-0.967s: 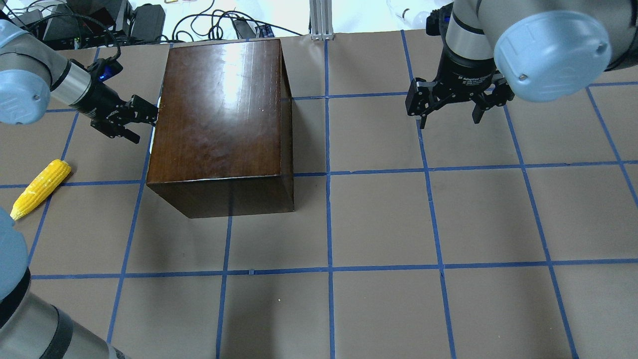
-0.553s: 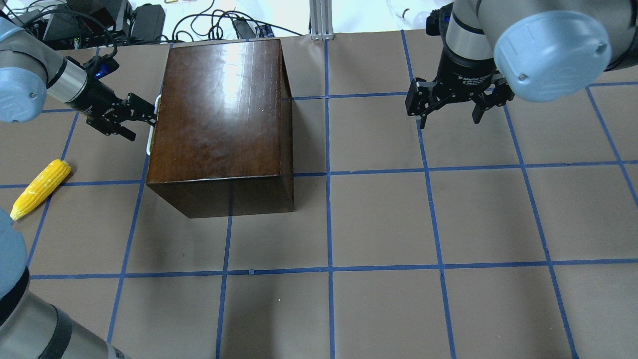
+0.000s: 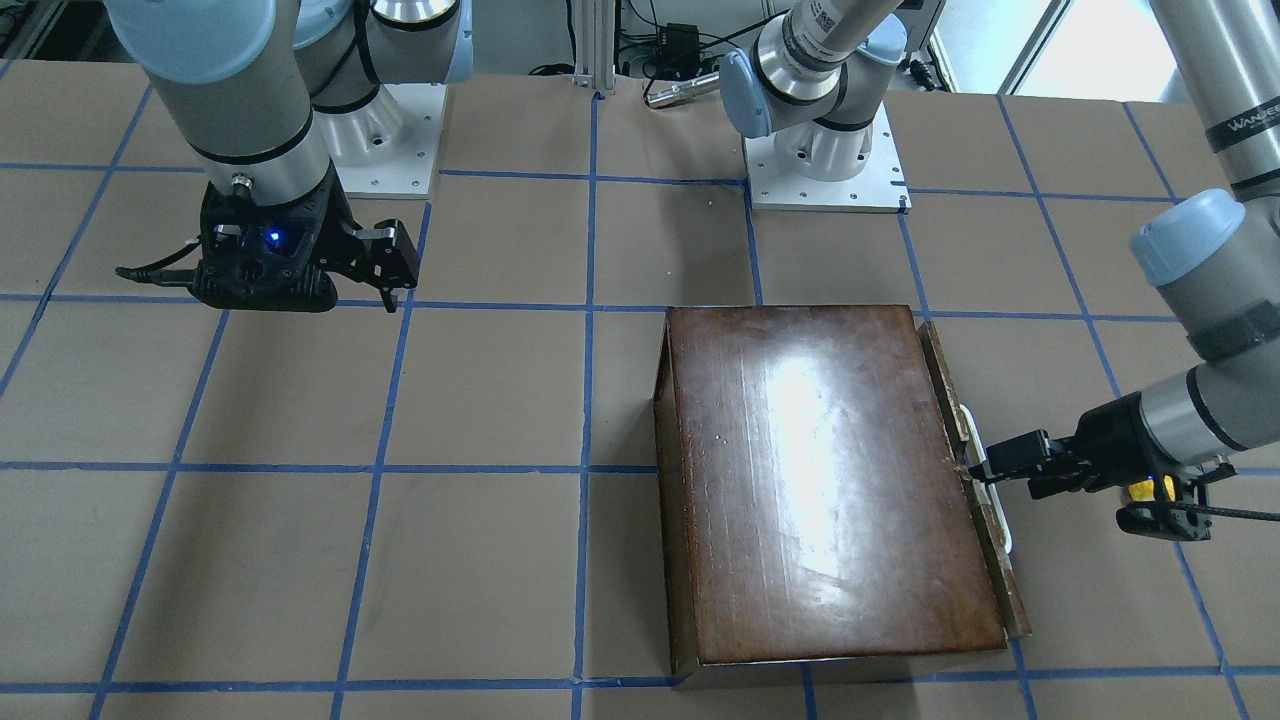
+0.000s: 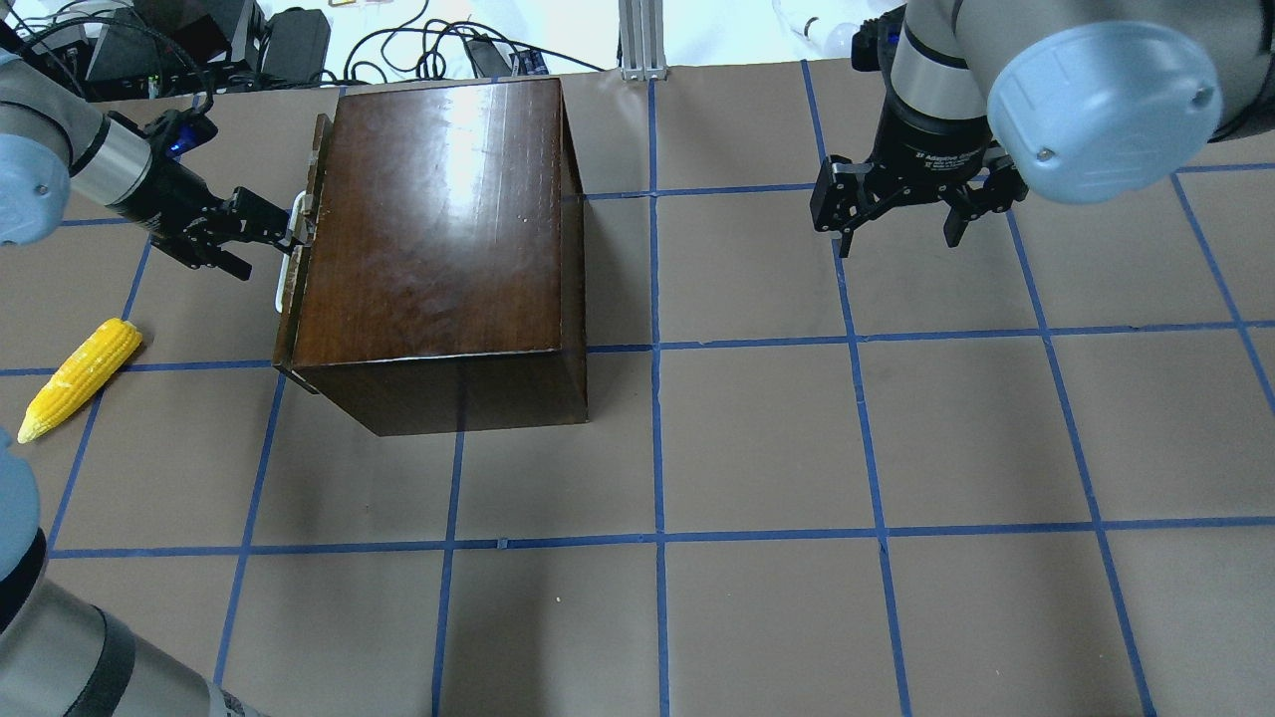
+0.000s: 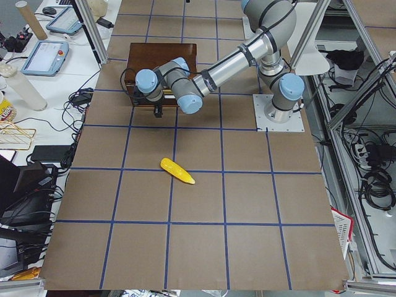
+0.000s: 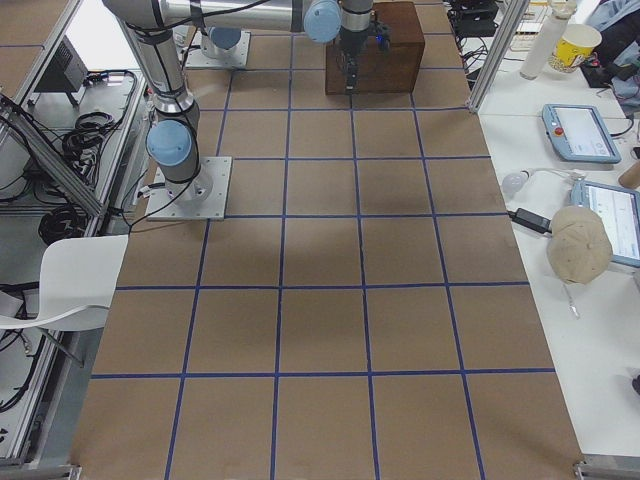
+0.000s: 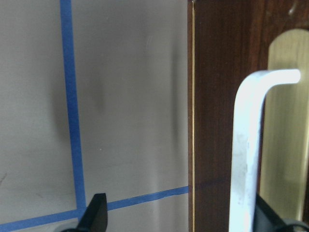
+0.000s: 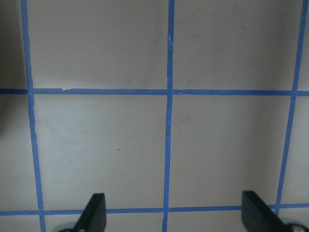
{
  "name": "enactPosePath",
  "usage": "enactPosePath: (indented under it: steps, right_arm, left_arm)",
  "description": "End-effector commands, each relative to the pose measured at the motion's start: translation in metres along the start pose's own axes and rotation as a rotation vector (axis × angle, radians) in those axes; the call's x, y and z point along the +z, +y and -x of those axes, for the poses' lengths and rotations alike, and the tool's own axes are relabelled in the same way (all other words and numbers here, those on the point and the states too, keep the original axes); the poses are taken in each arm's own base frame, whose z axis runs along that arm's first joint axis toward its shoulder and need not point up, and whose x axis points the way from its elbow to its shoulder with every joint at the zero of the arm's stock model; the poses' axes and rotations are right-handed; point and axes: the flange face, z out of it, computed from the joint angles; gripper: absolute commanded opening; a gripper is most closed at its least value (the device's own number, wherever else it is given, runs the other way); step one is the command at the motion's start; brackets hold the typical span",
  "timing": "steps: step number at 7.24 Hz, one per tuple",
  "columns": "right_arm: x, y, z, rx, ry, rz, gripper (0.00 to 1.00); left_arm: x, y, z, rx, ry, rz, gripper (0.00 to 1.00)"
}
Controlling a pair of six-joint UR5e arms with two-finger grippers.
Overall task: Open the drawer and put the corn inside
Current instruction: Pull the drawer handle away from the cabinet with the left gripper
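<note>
The glossy dark-brown box (image 4: pixel 438 229) stands at the table's far left. Its drawer front (image 4: pixel 296 279) sticks out a little from the box's left side; it also shows in the front view (image 3: pixel 1005 590). My left gripper (image 4: pixel 277 244) is open at the drawer's white handle (image 4: pixel 283 291). In the left wrist view the handle (image 7: pixel 246 145) lies between the wide-apart fingers, against the right finger (image 7: pixel 270 220). The yellow corn (image 4: pixel 80 376) lies on the table left of the box, apart from both grippers. My right gripper (image 4: pixel 896 242) is open and empty over bare table at the far right.
Cables and electronics (image 4: pixel 249 40) lie beyond the table's far edge, behind the box. An aluminium post (image 4: pixel 642 35) stands at the far middle. The table (image 4: pixel 757 448) is brown with a blue tape grid.
The left gripper has moved left with the handle, and the drawer front has come a little way out of the box. The right arm and the corn have not moved.
</note>
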Motion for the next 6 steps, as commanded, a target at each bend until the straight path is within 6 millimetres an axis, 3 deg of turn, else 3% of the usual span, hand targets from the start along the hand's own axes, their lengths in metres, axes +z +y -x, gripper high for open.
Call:
enactPosePath:
  steps: [1, 6]
  right_arm:
    - [0.001, -0.001, 0.000, 0.000, 0.000, 0.000, 1.00]
    - [0.000, 0.000, 0.000, 0.000, 0.000, 0.000, 1.00]
  left_arm:
    - [-0.004, 0.002, 0.008, 0.021, -0.025, 0.007, 1.00]
    - [-0.022, 0.000, 0.020, 0.051, -0.069, 0.008, 1.00]
